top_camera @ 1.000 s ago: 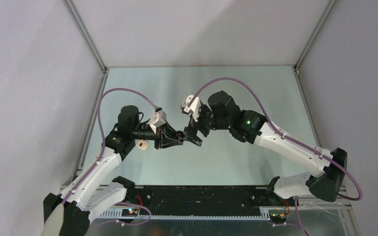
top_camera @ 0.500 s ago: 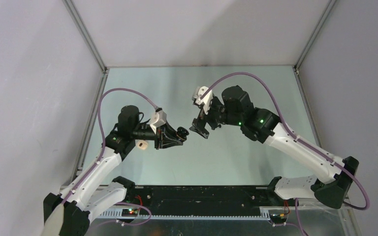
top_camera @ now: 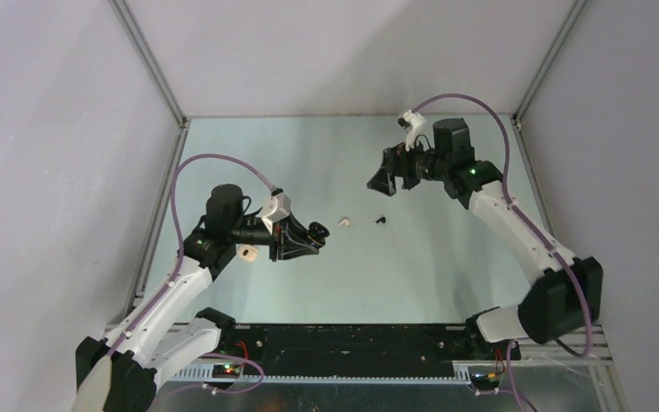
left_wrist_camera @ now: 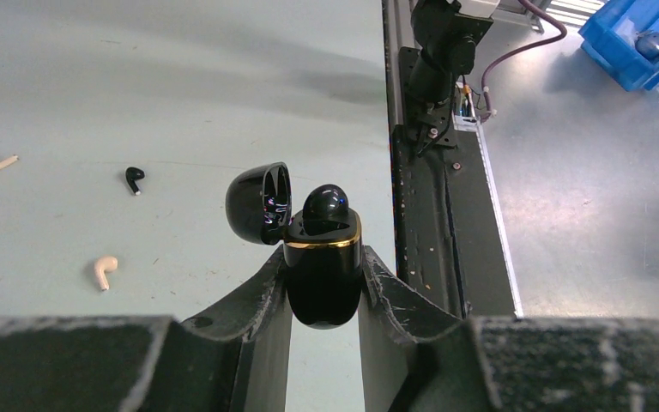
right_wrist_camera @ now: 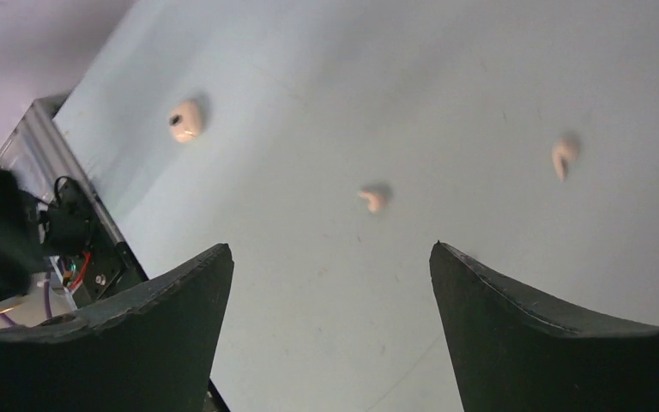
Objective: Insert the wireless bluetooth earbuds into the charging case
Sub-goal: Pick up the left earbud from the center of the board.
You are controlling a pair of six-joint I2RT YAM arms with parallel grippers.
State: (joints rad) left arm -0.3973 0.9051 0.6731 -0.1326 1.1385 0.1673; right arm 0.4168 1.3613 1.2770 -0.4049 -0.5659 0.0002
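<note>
Found left gripper [left_wrist_camera: 323, 257] clamped tight on black charging case [left_wrist_camera: 322, 292], lid [left_wrist_camera: 257, 204] open, one black earbud [left_wrist_camera: 324, 202] seated inside, just beyond fingertips. Observed loose black earbud [left_wrist_camera: 134, 178] and two beige earbuds [left_wrist_camera: 103, 271] on table [left_wrist_camera: 180, 86], left of held case, well apart. Recorded right gripper [right_wrist_camera: 329, 249] wide open, empty, above table. Noted beige earbuds ahead of its fingertips, untouched.

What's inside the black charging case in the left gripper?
One black earbud sits in the open black charging case, poking above its gold rim, lid hinged back. The left gripper fingers cover the lower body. Whether the second slot is filled can't be seen.
</note>
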